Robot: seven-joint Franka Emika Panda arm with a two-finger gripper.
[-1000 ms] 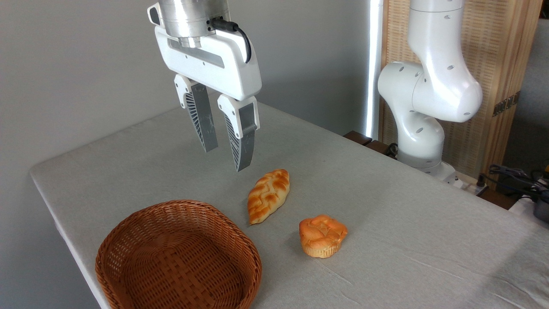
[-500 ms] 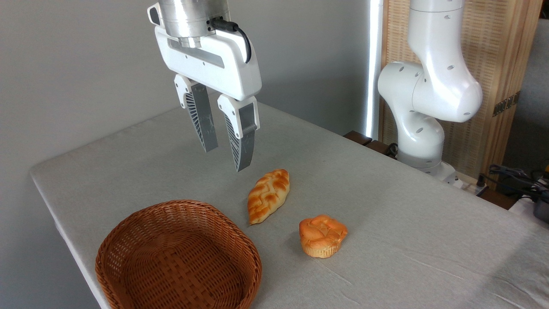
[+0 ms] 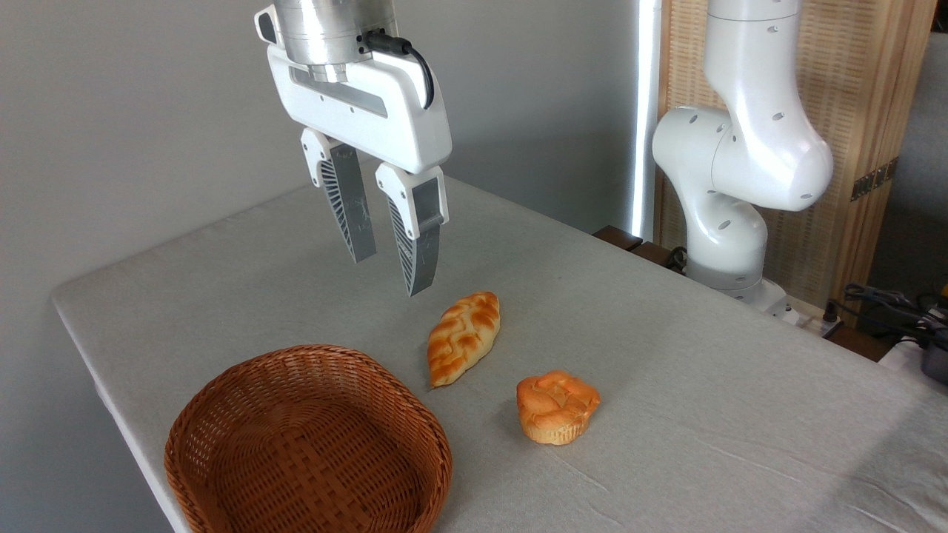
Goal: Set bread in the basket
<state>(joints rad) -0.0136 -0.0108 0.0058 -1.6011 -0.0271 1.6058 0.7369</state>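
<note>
The bread [image 3: 463, 337], a golden braided loaf with pointed ends, lies flat on the grey table near its middle. Down and to the left of it stands the round brown wicker basket [image 3: 307, 444], with nothing inside. My gripper [image 3: 389, 275] hangs in the air above the table, up and to the left of the loaf. Its two grey fingers stand apart, open, and hold nothing.
A round orange muffin-like bun [image 3: 555, 406] sits to the right of the loaf. The arm's white base [image 3: 729, 185] rises at the table's far right edge. The table's left edge [image 3: 96, 370] runs close beside the basket. Cables [image 3: 889, 303] lie off the table at right.
</note>
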